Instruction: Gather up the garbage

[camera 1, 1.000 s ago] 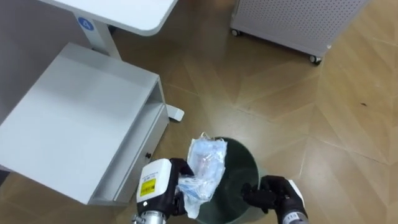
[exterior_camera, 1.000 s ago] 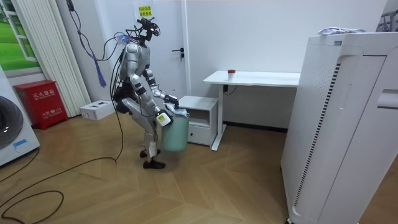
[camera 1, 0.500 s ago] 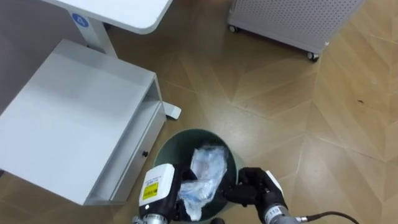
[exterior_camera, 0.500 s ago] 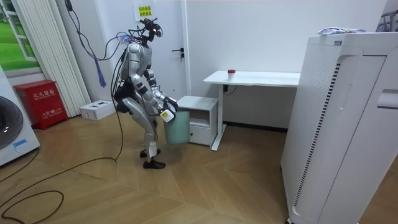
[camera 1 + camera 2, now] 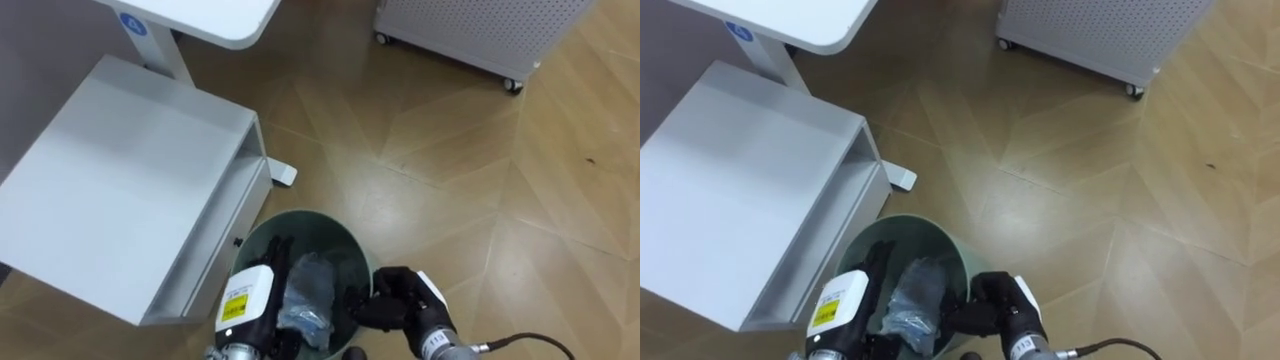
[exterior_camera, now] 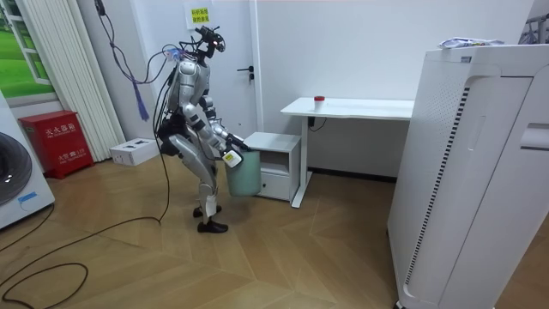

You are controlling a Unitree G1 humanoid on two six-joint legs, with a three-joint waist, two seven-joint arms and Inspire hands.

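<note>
Release next, judged from crumpled clear plastic bag point(image 5: 303, 300) lying inside green bin point(image 5: 300, 213): steady rim with right hand point(image 5: 395, 298) curled round it, loosen left hand point(image 5: 248, 298), already opening, then lift straight out.

At 6 o'clock the lower edge cuts off the green bin point(image 5: 300, 214), whose bottom the crumpled plastic bag point(image 5: 303, 300) hides. The left hand point(image 5: 248, 305) lies in the bin beside the bag; it is opening. The white desk point(image 5: 215, 20) at 11 o'clock and the perforated unit point(image 5: 470, 25) at 1 o'clock run off the top edge.
</note>
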